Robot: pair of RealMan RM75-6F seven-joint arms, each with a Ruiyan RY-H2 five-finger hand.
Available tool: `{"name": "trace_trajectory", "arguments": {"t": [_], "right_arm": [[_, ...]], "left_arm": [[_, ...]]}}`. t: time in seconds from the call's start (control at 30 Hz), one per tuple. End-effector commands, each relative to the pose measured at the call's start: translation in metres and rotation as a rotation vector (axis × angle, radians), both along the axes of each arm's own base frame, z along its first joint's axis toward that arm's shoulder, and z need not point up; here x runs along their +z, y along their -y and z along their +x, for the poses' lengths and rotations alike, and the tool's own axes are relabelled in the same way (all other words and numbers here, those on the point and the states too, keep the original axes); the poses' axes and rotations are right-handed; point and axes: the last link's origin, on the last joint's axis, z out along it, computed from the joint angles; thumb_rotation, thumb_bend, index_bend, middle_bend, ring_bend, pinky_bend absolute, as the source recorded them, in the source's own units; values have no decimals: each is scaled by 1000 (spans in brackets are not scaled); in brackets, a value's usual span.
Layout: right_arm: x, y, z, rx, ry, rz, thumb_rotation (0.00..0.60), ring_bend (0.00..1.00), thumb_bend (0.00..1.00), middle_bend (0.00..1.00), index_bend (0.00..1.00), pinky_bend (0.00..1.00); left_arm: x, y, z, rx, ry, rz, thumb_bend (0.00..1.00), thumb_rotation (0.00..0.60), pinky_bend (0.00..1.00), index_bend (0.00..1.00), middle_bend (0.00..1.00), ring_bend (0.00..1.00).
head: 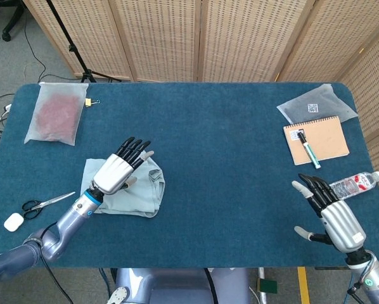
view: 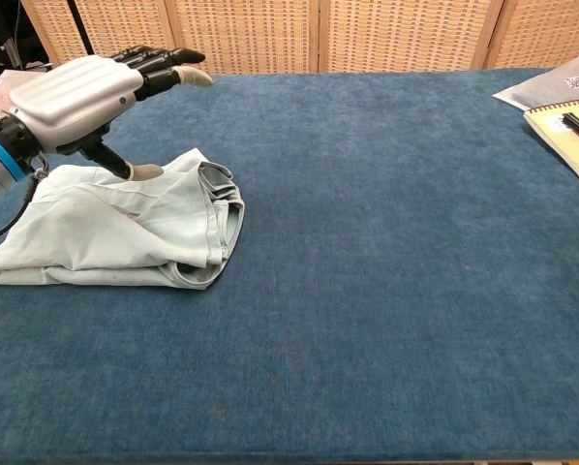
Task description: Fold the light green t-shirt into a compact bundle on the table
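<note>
**Green tee folded at left-front of table, both hands empty**

Blue felt table (head: 227,158): wide bare stretch across the middle and front, clutter only along the left and right edges.

Left edge, going inward: white case (head: 13,221) and scissors (head: 45,202) near the front-left corner, pink bagged item (head: 55,114) with a binder clip (head: 91,102) at back-left.

Light green t-shirt (head: 134,193) lies left of centre, nearer the front edge. It's a flat, roughly rectangular bundle, long axis left-right in the chest view. Folded, layered end with the rolled hem faces right toward the open middle; the thin flat end tapers off toward the left edge.

Left hand (head: 118,170) is over the shirt's back-left part, palm down, fingers straight and together, pointing toward the back-right. Thumb (view: 125,169) hovers above the cloth at the top edge of the bundle; nothing gripped.

Right side: right hand (head: 332,212) near the front-right corner, fingers spread, empty, well apart from the shirt. Water bottle (head: 357,183) just beside it at the edge. Notebook (head: 319,140) with a marker (head: 308,151) on it; clear bag (head: 316,104) at back-right.
</note>
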Motion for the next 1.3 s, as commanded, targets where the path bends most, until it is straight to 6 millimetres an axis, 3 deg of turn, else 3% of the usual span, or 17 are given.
{"name": "trace_trajectory", "arguments": {"t": [0.03, 0.33, 1.0, 1.3], "right_arm": [[0, 1, 0, -3, -2, 0, 600, 0, 156, 0, 0, 55], [-1, 3, -1, -9, -5, 2, 600, 0, 156, 0, 0, 55], [2, 6, -4, -23, 4, -5, 600, 0, 156, 0, 0, 55], [4, 7, -5, -28, 9, -6, 600, 0, 156, 0, 0, 55]], "left_arm": [[-1, -8, -13, 50, -34, -3, 221, 600, 0, 0, 0, 0], [-14, -13, -13, 62, -69, -23, 231, 600, 0, 0, 0, 0], [-55, -26, 18, 53, -114, -43, 243, 600, 0, 0, 0, 0], [-63, -33, 26, 55, -129, -36, 244, 600, 0, 0, 0, 0]]}}
